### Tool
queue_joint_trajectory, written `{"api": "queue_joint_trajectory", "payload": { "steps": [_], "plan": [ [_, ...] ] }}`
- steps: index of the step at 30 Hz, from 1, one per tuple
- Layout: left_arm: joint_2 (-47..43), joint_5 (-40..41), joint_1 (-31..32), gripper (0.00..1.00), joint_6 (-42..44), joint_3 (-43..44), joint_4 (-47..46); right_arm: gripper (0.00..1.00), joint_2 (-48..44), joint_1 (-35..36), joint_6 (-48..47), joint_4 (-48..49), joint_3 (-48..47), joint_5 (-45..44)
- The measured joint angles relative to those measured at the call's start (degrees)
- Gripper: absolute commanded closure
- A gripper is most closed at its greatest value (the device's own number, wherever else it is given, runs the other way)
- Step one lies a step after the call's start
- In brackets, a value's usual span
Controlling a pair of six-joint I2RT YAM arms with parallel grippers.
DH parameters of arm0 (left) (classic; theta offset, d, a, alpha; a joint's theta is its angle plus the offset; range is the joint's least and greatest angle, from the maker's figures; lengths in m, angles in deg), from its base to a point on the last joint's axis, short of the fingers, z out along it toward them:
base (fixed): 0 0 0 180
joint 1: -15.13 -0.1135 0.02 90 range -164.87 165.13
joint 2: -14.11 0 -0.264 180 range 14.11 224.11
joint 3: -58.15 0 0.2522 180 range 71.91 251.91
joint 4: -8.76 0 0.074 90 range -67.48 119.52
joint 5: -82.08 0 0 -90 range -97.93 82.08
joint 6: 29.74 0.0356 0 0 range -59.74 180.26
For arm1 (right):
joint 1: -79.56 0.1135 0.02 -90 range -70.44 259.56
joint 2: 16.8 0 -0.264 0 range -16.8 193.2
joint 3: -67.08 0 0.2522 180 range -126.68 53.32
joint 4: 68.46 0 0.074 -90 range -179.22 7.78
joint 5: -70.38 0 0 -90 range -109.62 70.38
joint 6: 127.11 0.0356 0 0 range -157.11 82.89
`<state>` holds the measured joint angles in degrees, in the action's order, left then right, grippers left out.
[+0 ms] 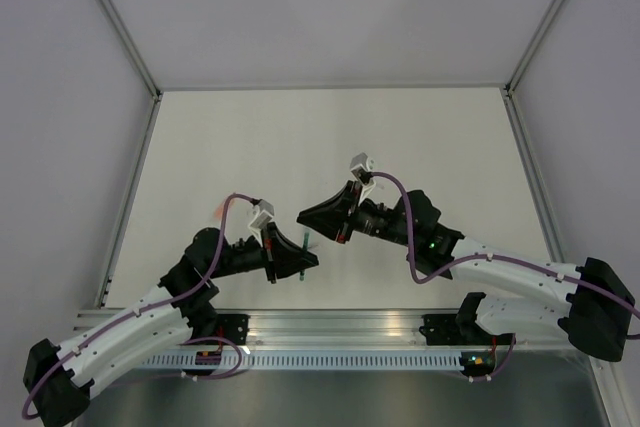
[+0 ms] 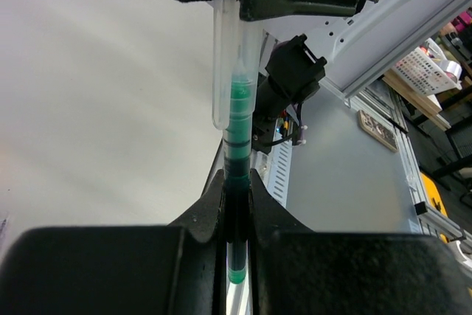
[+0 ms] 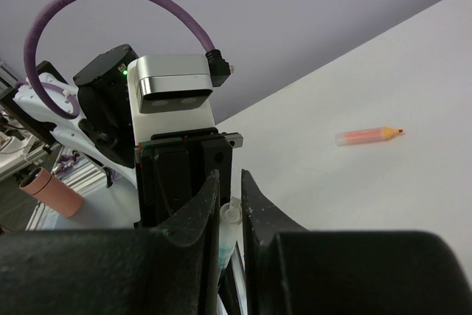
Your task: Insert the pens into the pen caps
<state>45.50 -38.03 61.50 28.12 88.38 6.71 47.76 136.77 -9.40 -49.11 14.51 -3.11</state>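
Note:
My left gripper [image 2: 236, 182] is shut on the dark pen with a green end [image 2: 237, 138] and holds it in the air. The pen's green tip sits inside a pale clear pen cap [image 2: 223, 49]. My right gripper [image 3: 228, 182] is shut on that cap [image 3: 230, 220]. In the top view the two grippers meet nose to nose, the left gripper [image 1: 303, 259] below the right gripper [image 1: 310, 215], with the pen [image 1: 303, 241] between them. An orange-ended pen [image 3: 366, 136] lies on the white table, far from both grippers; it also shows faintly in the top view [image 1: 218, 212].
The white table [image 1: 330, 137] is walled at the back and sides. An aluminium rail [image 1: 330, 327] runs along its near edge by the arm bases. Off the table I see a pink cylinder [image 3: 48, 189] and a white basket [image 2: 435, 64].

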Motion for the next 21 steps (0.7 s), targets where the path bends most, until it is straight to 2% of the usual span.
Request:
{"api": "queue_joint_trajectory", "payload": {
  "steps": [11, 21],
  "plan": [
    [-0.57, 0.98, 0.02, 0.98, 1.36, 0.0, 3.17, 1.0, 1.2, -0.17, 1.03, 4.04, 2.32, 0.2],
    [2.71, 3.8, 0.35, 0.98, 2.27, 0.87, 6.25, 1.0, 3.63, -0.2, 1.27, 9.33, 5.51, -2.34]
  ]
}}
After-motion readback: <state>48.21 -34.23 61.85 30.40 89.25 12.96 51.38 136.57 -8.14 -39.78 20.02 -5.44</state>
